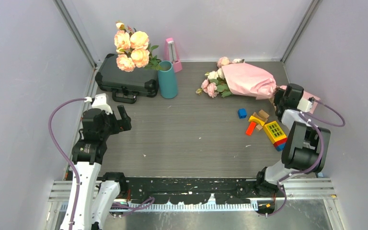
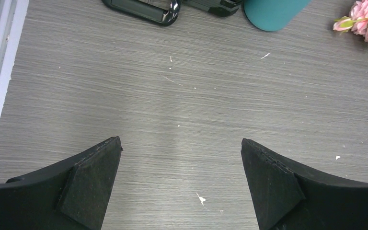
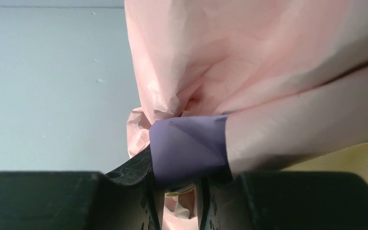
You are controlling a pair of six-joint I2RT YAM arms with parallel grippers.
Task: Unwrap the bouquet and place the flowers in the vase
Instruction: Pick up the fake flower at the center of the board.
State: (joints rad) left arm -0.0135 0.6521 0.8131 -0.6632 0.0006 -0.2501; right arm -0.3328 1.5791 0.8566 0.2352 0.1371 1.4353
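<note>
Item: bouquet, lying on its side at the far right of the tabletop and not yet unwrapped. Its flowers spill left toward the vase, and the gathered tail points right, within reach of the right arm. The right gripper has its fingers nipped close on a lilac fold of the wrapper at that tail, judged a hold for pulling the paper loose. The vase stands upright at the far centre-left, well apart from the bouquet, mouth up to receive stems. Just beside it are a black case, a pink metronome-shaped object and large peach roses; whether these sit in the vase cannot be told. Toy blocks lie near the right arm. The left gripper hovers over bare tabletop with its fingers wide apart and nothing held, judged waiting to assist.
</note>
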